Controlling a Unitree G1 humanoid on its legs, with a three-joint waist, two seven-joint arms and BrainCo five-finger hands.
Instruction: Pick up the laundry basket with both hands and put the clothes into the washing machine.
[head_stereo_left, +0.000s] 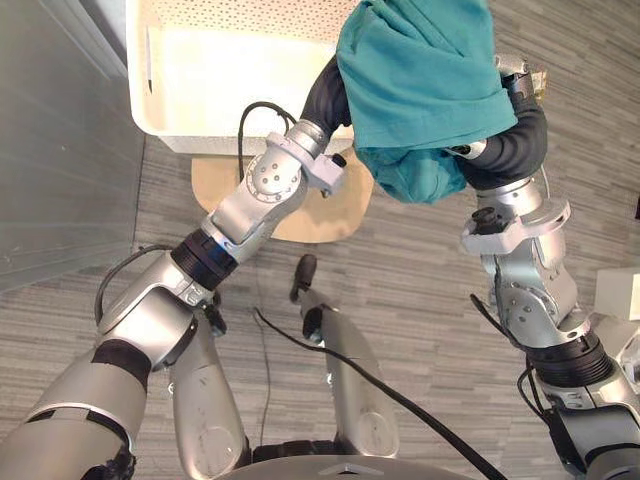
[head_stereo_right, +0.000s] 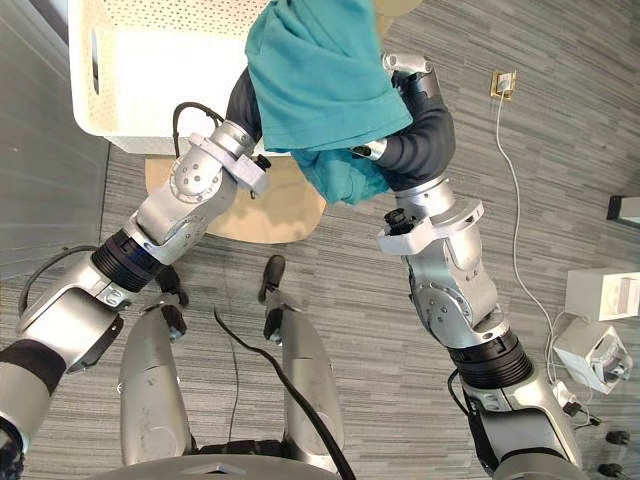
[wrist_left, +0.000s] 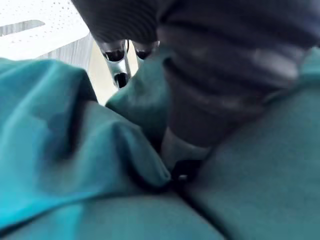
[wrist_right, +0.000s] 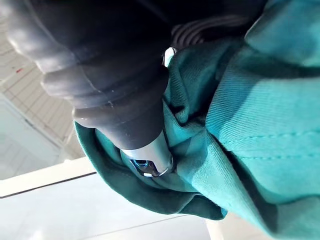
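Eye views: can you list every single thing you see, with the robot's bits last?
basket: one, white with tiny holes, on the stool, ahead on the left
cloth: one, teal, up over the basket's right end, draped on both hands
stool: one, tan, under the basket
floor: one, grey striped carpet
socket: one, pale, far right
cable: one, white, running from the socket
boxes: two, white, right edge on the floor
left hand: one, dark cover, under the cloth
right hand: one, dark cover, under the cloth
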